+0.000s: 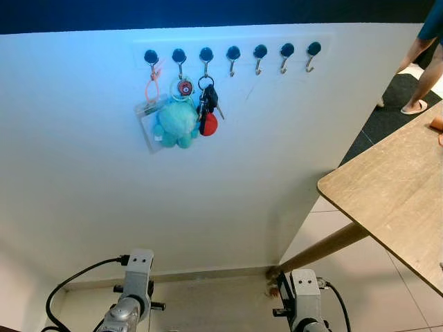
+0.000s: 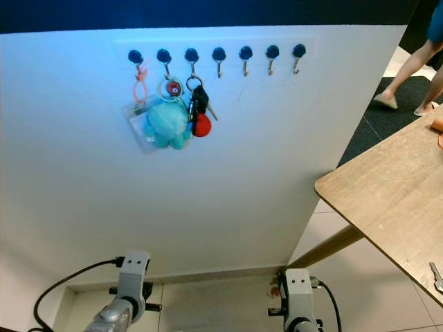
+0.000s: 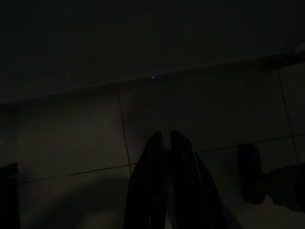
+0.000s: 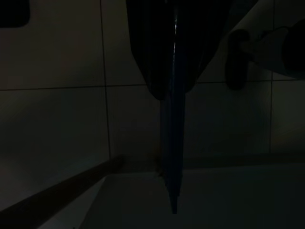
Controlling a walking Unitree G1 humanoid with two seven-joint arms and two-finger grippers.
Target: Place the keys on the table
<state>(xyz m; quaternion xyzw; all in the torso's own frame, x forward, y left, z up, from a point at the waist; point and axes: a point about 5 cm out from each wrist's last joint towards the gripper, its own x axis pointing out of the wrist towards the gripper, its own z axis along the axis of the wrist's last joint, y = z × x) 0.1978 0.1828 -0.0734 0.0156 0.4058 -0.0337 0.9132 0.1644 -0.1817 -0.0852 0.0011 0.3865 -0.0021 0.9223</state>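
White wall [image 1: 104, 207] carries a row of seven dark-capped hooks [image 1: 232, 53]. First hook from the left holds a clear badge holder [image 1: 147, 119] on an orange loop. Second hook holds a blue plush toy [image 1: 176, 122]. A person's legs [image 1: 423, 72], in sandals, stand on a dark mat [image 1: 398, 104] beyond. Floor is pale tile [image 1: 360, 277].

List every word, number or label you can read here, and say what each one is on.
No text is readable.
Clear card holder on the first hook: any print is too blurred to read.
Round tag above the blue plush: a mark only, no legible letters.
Keys: no readable markings.
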